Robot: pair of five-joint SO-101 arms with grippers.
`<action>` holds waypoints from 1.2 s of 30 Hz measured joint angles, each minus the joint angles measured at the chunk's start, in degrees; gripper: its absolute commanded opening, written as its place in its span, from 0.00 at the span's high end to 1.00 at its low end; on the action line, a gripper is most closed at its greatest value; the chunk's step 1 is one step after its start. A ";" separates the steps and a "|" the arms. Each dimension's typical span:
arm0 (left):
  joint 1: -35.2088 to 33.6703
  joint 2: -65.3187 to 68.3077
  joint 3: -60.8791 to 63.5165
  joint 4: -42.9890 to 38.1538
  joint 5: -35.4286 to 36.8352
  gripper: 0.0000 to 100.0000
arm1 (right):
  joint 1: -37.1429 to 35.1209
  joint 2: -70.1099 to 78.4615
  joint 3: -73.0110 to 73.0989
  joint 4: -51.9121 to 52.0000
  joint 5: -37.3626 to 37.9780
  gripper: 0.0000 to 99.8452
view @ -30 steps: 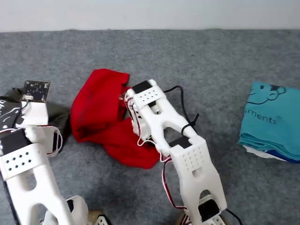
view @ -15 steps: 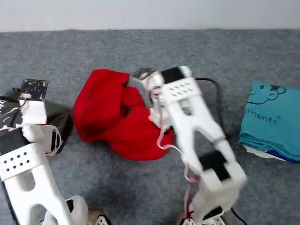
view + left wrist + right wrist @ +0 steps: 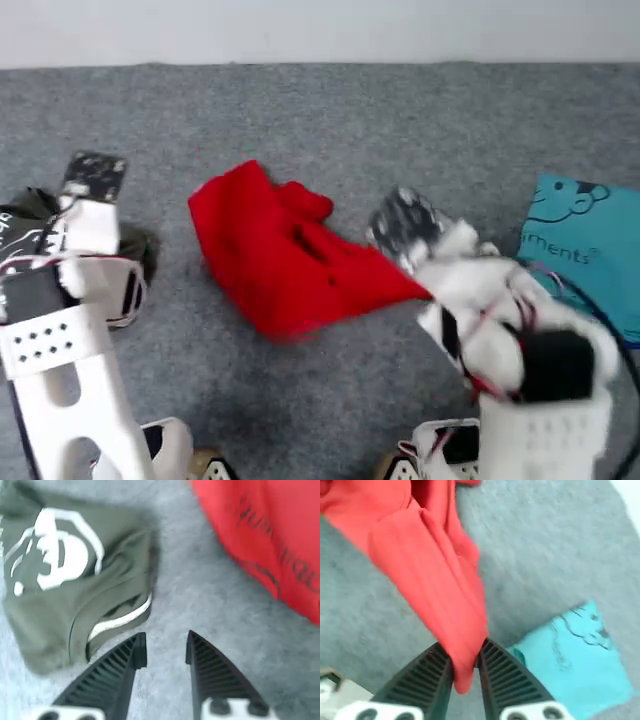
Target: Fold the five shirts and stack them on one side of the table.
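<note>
The soft red shirt (image 3: 285, 265), crumpled and drawn to a point, lies mid-table on fuzzy grey felt (image 3: 400, 130), its corner pinched tight in the ribbed black right gripper (image 3: 466, 667) near a folded teal shirt (image 3: 585, 250), while the left gripper (image 3: 165, 652) hangs parted over bare felt beside a rumpled olive shirt (image 3: 60, 580).

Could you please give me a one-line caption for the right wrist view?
Right gripper clamped on a fold of the red shirt over the grey table, teal shirt lying beyond.
</note>
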 measured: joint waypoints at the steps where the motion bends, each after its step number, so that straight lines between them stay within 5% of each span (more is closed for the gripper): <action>1: 1.85 0.00 -1.05 0.00 0.97 0.86 | 1.49 -2.11 1.41 0.00 1.58 0.99; 10: 21.80 6.95 -3.08 -6.24 5.71 0.86 | 9.58 -12.48 11.43 0.00 6.07 0.99; 15: 28.75 19.34 -5.98 -9.58 6.95 0.77 | 11.78 -16.35 15.21 0.00 6.07 0.99; 29: 41.67 49.76 -28.84 -10.20 9.49 0.77 | 14.86 -18.20 16.44 0.00 6.15 0.99; 36: 41.67 61.98 -35.43 -10.20 9.85 0.97 | 14.86 -18.20 16.44 0.00 6.15 0.99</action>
